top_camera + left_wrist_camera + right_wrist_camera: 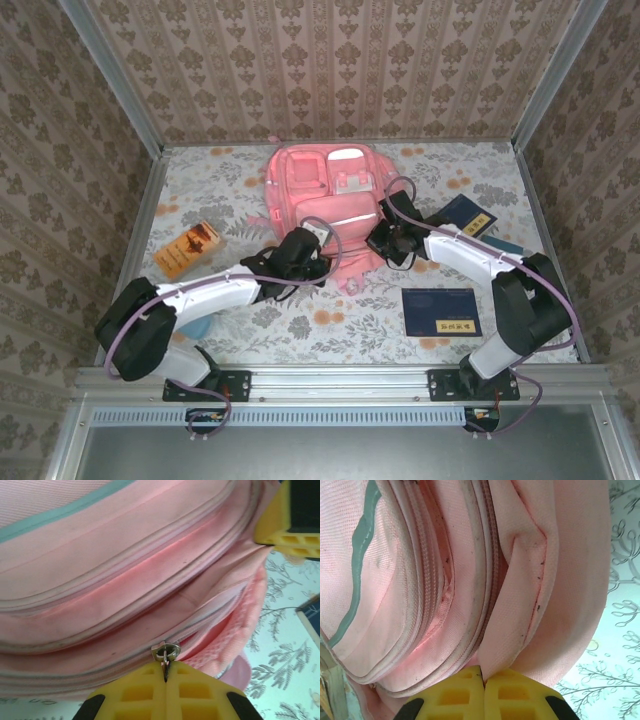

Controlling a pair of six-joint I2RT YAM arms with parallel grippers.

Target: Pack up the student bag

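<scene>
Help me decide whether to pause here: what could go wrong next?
1. The left gripper pinches just the tip of the small zip pull; a tug may slip it free.
2. The right gripper holds a thin fabric fold of the bag; if that slips, the bag may slide along with the zip instead of opening.

right gripper pinching a pink fabric fold of the student bag, zips alongside
</scene>
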